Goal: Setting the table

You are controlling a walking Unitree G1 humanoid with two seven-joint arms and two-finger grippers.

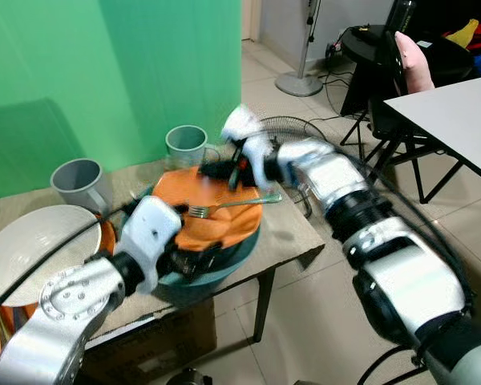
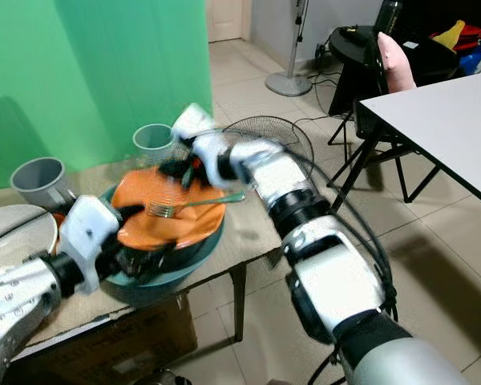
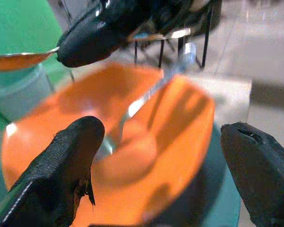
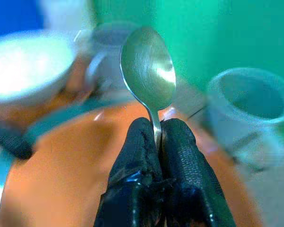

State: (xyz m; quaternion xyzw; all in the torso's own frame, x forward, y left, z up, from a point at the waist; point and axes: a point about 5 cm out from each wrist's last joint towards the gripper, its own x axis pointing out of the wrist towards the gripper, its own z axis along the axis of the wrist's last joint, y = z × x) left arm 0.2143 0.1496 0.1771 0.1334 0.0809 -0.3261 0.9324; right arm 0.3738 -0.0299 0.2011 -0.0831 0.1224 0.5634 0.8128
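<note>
**Spoon pinched above the orange plate**

The right gripper [image 4: 156, 142], arm reaching left across the table [image 1: 293, 233], clamps a spoon [image 4: 147, 68] over the orange plate [image 1: 216, 212]. The left gripper [image 3: 161, 156], fingers apart, sits at the plate's near rim. A fork [image 1: 228, 206] lies on the plate. Motion blurs both wrists.

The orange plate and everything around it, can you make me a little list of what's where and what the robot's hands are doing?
orange plate: stacked on a teal bowl, on the table
silver fork: lying on the plate
silver spoon: pinched in the right gripper, above the plate
left gripper: open, at the plate's near edge
two grey cups: behind the plate
white bowl: left of the plate
</note>
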